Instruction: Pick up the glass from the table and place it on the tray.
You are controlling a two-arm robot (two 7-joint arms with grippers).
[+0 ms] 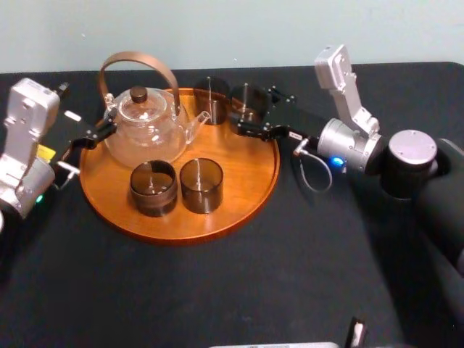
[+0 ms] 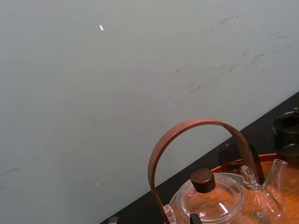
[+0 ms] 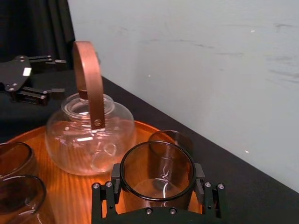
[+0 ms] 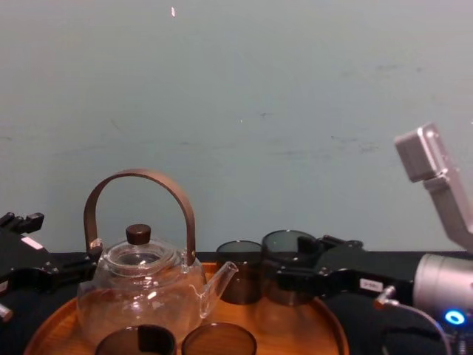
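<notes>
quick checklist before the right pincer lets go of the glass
1. Grip: right pincer has a finger on each side of the glass. Ok.
2. Glass upright: rim looks level in the chest view. Ok.
3. Over the tray: glass sits above its back right part, close to the rim. Ok.
4. Glass bottom resting on the tray: cannot tell.
5. Gap to the neighbouring glass: very close, contact unclear. Cannot tell.
6. Left pincer: open, at the tray's left edge beyond the teapot, far from the drop spot. Ok.
</notes>
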